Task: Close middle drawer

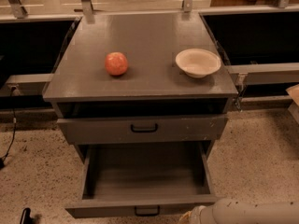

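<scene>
The middle drawer (145, 176) is pulled far out of the grey cabinet. Its long plain grey box is empty, and its low front panel with a small black loop handle (147, 211) sits at the bottom edge of the camera view. My gripper (189, 217) is at the bottom edge, just right of that handle and close to the drawer's front right corner. Only its base and the white forearm (254, 213) show.
Above the open drawer, a taller scuffed drawer front (142, 129) with a larger handle stands slightly out. A red apple (116, 63) and a white bowl (198, 62) sit on the cabinet top (140, 41). Speckled floor lies on both sides. A black cable (10, 134) hangs at left.
</scene>
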Tool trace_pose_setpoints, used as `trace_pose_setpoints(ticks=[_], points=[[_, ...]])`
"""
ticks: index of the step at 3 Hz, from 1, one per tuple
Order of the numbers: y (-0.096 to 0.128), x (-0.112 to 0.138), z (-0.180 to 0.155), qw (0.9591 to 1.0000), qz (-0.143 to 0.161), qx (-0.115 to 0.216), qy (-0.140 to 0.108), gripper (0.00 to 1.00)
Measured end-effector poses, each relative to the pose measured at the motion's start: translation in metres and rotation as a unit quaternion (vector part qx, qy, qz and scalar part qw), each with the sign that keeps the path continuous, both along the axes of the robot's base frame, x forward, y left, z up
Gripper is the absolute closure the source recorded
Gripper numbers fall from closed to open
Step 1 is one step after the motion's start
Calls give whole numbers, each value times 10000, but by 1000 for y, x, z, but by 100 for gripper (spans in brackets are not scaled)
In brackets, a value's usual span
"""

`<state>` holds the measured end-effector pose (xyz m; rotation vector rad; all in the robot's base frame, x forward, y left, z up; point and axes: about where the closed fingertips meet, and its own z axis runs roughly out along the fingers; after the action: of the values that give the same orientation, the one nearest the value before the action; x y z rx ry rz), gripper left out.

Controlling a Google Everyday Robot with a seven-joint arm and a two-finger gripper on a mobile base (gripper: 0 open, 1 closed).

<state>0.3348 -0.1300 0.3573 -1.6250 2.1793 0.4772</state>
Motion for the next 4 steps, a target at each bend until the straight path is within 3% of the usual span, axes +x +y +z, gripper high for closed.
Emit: trace_pose_setpoints(ticks=[1, 2, 3, 4], points=[[28, 26, -2, 9958, 134, 799, -431, 62], [27, 45, 10, 9840, 36, 1488, -983, 31], [26, 44, 8, 9845, 42, 1454, -978, 8], [26, 44, 8, 9845, 42, 1454, -976, 0]])
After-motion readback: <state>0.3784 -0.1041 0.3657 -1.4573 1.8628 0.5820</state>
